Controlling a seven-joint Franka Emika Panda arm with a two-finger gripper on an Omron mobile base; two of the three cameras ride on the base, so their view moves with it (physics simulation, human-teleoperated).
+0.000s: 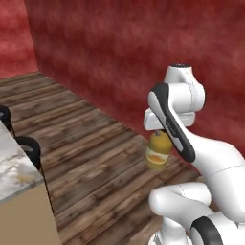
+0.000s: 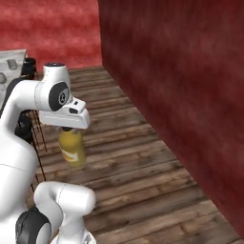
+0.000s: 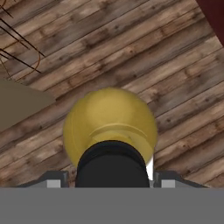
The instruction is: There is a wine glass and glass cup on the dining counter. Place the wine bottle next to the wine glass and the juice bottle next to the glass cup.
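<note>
claw (image 3: 112,175) pinching juice bottle (image 1: 157,152) aloft over plank floor (image 2: 143,162), dining counter (image 1: 12,170) corner well apart.

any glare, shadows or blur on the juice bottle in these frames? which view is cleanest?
Left base view: juice bottle soft and low-res, partly behind the arm, flat lighting, no cast shadow on the floor. Right base view: bottle clearest, label readable as a pale patch, mild blur. Hand view: broad soft highlight on the bottle's shoulder, black cap near the lens, pincer tips at the bottom edge.
</note>
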